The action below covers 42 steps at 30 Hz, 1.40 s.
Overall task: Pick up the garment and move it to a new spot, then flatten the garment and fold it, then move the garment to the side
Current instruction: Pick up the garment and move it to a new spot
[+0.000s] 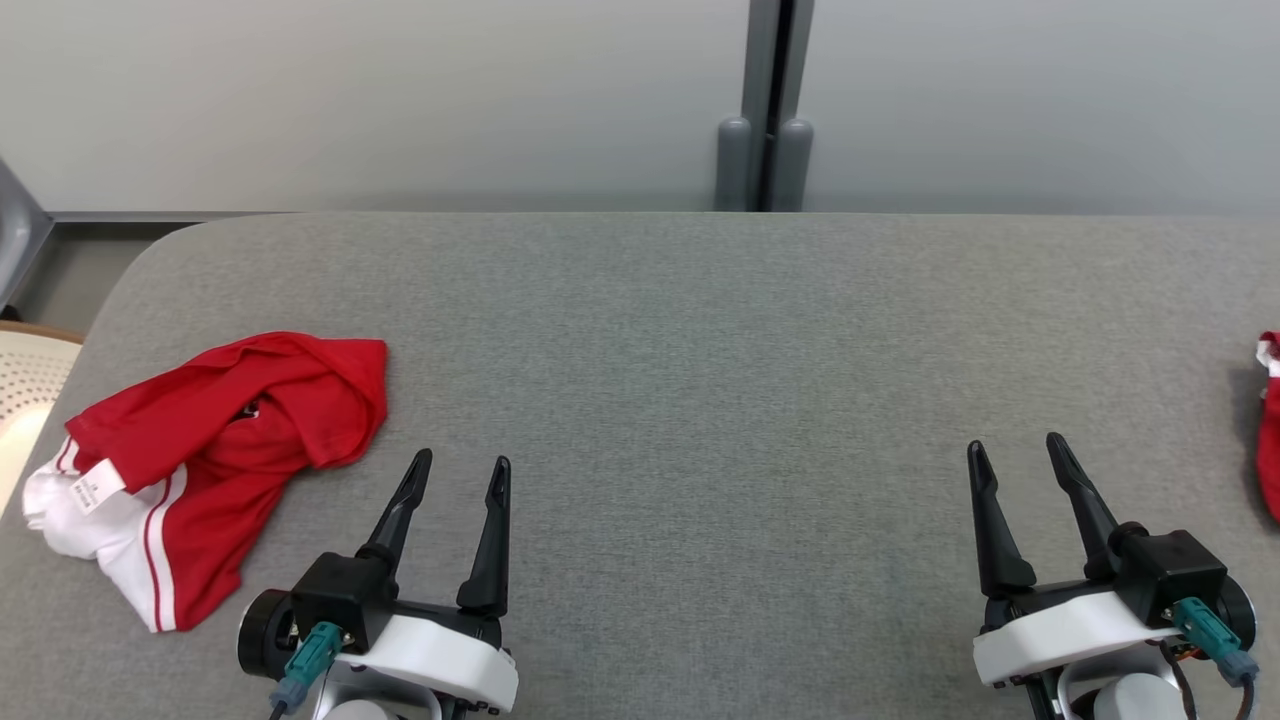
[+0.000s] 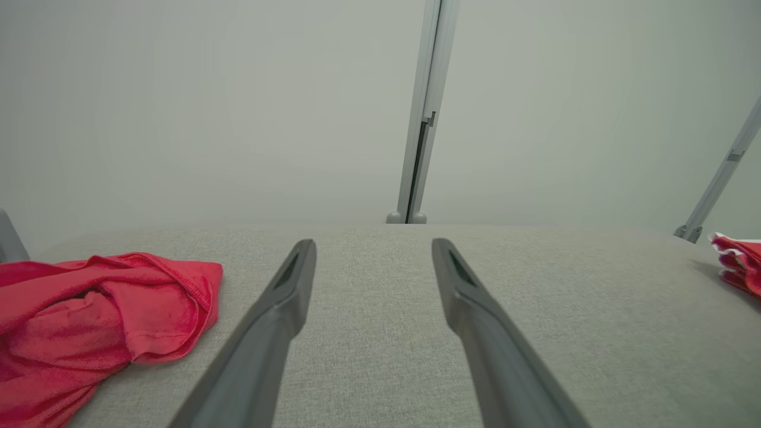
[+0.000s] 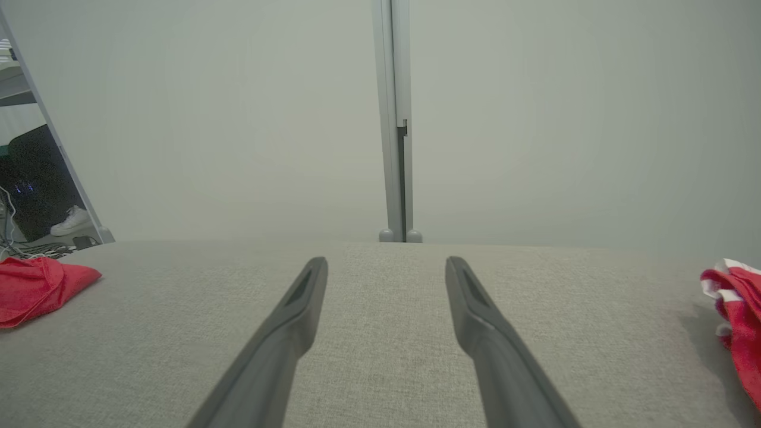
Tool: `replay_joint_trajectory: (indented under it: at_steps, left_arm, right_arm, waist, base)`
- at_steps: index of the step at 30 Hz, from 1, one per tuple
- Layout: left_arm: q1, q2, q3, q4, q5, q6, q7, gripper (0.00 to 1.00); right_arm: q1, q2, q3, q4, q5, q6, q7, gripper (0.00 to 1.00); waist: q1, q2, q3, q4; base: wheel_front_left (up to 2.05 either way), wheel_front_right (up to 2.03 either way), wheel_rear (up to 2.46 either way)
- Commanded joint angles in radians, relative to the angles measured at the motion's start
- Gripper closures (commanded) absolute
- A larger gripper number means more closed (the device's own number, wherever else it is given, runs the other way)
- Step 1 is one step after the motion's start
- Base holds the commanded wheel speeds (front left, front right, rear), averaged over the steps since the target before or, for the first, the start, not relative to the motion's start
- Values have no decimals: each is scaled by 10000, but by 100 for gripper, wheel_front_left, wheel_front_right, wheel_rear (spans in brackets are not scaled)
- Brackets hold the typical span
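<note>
Crumpled red garment (image 1: 230,430) at left on grey table (image 1: 700,330)
Left tool (image 1: 463,460) near it, spread wide, empty; right tool (image 1: 1015,443) well apart, likewise

The garment (image 1: 230,440) at the tabletop's (image 1: 700,330) left edge is bright red, with a white panel (image 1: 100,545) carrying thin red stripes and a white label (image 1: 97,490). The tabletop is flecked mid-grey. The cloth (image 1: 1270,440) at its right edge is red with white trim. The wall (image 1: 400,100) is plain pale grey
</note>
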Motion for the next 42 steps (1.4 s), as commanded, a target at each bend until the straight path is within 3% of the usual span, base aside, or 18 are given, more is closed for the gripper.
replay_joint_trajectory:
  at_steps: [1,17,27,34,42]
  left_arm:
    - [-141,35,13,-6,-34,22,3,0]
    - [136,35,540,17,25,-16,3,0]
    - [300,37,885,57,107,-113,3,0]
    - [391,35,996,102,183,-132,3,0]
    - [448,34,1188,106,220,-194,3,0]
  right_arm:
    - [79,-63,58,21,86,-14,-9,0]
    - [-1,-183,1277,318,564,-9,-9,0]
    - [-70,-171,2160,632,881,-9,-9,0]
    - [-143,-142,2228,772,967,-9,-9,0]
    - [-136,-176,2212,834,1052,-9,-9,0]
  waist:
    - [0,0,-4,201]
    - [0,0,-156,2332]
    - [0,0,-310,3245]
    - [0,0,-373,3620]
    - [0,0,-308,3589]
  base:
    - [0,0,0]
    - [0,0,0]
    - [0,0,0]
    - [0,0,0]
    - [0,0,0]
